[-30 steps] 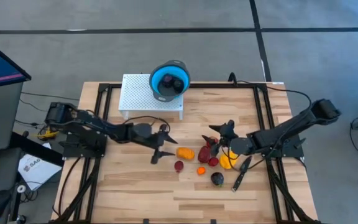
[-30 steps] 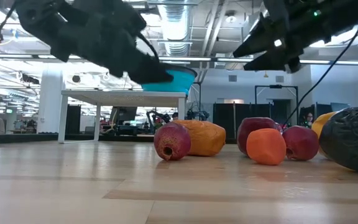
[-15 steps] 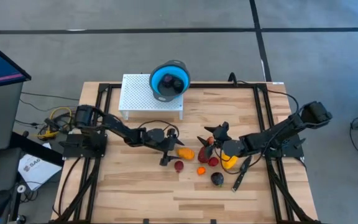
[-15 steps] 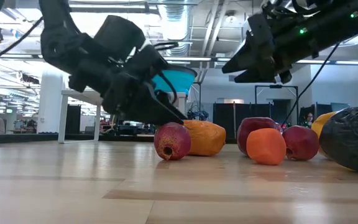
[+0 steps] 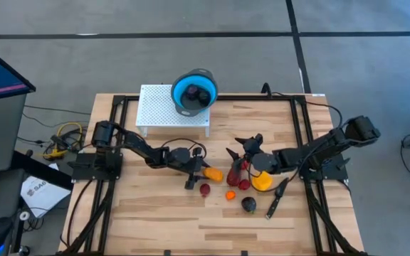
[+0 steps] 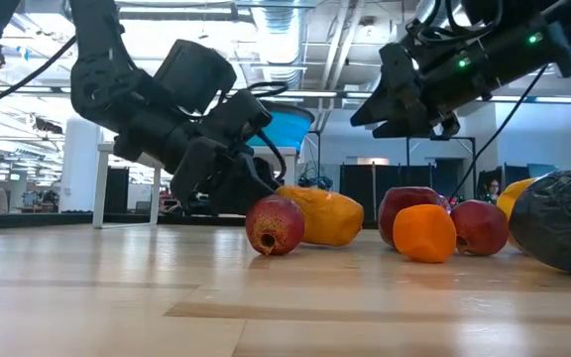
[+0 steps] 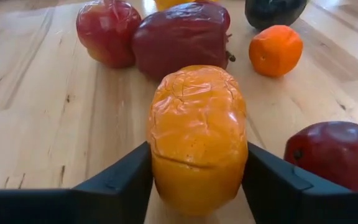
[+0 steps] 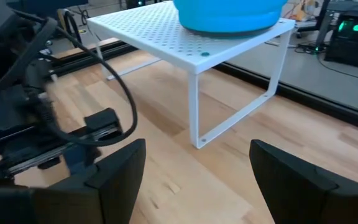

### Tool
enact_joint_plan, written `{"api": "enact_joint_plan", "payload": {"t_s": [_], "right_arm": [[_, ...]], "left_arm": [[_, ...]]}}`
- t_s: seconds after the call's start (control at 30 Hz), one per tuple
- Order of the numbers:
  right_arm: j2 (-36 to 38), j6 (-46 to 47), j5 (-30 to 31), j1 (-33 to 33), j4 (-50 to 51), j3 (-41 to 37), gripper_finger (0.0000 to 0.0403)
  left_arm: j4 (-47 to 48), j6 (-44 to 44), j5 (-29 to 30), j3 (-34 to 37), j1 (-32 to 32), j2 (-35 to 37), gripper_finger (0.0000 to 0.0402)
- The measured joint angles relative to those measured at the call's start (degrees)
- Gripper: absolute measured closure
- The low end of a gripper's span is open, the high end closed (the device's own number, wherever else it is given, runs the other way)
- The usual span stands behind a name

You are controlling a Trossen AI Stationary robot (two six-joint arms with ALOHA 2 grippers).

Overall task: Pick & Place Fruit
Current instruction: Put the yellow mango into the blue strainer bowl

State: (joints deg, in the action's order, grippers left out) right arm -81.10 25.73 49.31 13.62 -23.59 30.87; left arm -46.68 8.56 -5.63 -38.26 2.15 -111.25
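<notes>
— Left gripper? Fingers pressed on both sides of the orange fruit, in front of the white rack.

— Advice? Squeeze evenly, lift straight, avoid nudging the red fruit beside it. Right gripper open, empty, waiting above the fruit pile.

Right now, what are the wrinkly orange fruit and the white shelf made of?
The orange fruit looks like soft plastic or rubber: its skin is glossy and creased into wrinkles, and it sits between the left end effector's fingers. The white shelf looks like painted metal: a thin flat sheet full of small punched holes, on slim bent legs. Neither is certain from looks alone.
</notes>
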Motion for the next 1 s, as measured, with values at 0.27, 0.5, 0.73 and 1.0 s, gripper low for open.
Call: {"api": "enact_joint_plan", "payload": {"t_s": [0.27,0.5,0.73,1.0], "right_arm": [[0.0,-0.8,-0.1,-1.5,1.3,0.0,0.0121],[0.0,-0.8,-0.1,-3.5,2.3,0.0,0.0121],[0.0,-0.8,-0.1,-5.1,2.1,0.0,0.0121],[0.0,-0.7,-0.4,-4.6,1.7,0.0,0.0121]], "left_arm": [[4.0,-0.2,3.0,0.1,0.0,9.5,0.024],[26.7,-0.3,14.6,-3.8,-1.6,30.9,0.0228],[59.9,-1.4,21.7,-22.6,-4.7,41.4,0.0231],[86.2,2.1,22.7,-41.5,-21.4,36.1,0.0231]]}}
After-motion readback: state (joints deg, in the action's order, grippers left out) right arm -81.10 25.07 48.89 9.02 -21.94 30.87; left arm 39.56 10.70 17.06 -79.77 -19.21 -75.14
